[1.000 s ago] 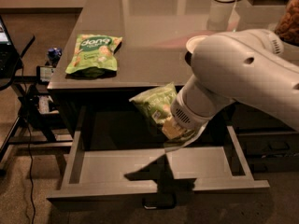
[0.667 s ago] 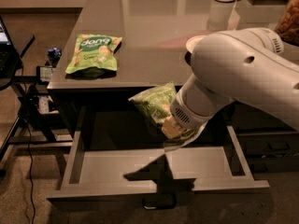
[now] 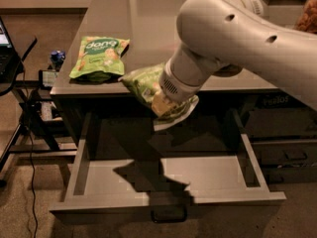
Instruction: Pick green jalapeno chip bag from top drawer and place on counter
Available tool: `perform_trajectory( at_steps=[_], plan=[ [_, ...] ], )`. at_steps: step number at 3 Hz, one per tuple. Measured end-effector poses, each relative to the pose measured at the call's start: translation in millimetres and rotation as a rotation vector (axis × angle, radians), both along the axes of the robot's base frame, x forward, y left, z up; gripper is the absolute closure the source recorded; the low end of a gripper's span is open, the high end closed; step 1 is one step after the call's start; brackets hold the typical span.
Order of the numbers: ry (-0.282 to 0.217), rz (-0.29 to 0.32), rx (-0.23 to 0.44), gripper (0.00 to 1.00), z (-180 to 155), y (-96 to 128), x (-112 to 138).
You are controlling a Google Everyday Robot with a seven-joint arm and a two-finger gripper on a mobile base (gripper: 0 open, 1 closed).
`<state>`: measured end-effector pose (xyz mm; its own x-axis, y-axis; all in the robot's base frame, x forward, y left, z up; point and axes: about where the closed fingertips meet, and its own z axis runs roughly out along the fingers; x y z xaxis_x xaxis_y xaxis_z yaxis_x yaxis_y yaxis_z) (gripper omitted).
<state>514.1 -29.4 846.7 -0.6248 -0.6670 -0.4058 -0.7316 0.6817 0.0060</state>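
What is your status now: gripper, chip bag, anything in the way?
Gripper shut on green jalapeno chip bag, over open top drawer. Bag in air at counter front edge. Brighter green bag on counter, nearby.

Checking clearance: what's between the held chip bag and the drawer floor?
Nothing, in camera view: the gripper holds the green jalapeno chip bag above the bare top drawer floor.

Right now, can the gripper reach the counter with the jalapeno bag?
Probably yes. The gripper holds the green jalapeno chip bag above the open top drawer, at the counter edge; the brighter green bag lies aside, near a front corner.
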Motion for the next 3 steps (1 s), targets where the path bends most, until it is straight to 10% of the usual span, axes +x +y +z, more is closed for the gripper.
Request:
perform_trajectory(
  at_steps=[3],
  plan=[
    [-0.027,0.005,0.019,1.00,43,32,61]
  ],
)
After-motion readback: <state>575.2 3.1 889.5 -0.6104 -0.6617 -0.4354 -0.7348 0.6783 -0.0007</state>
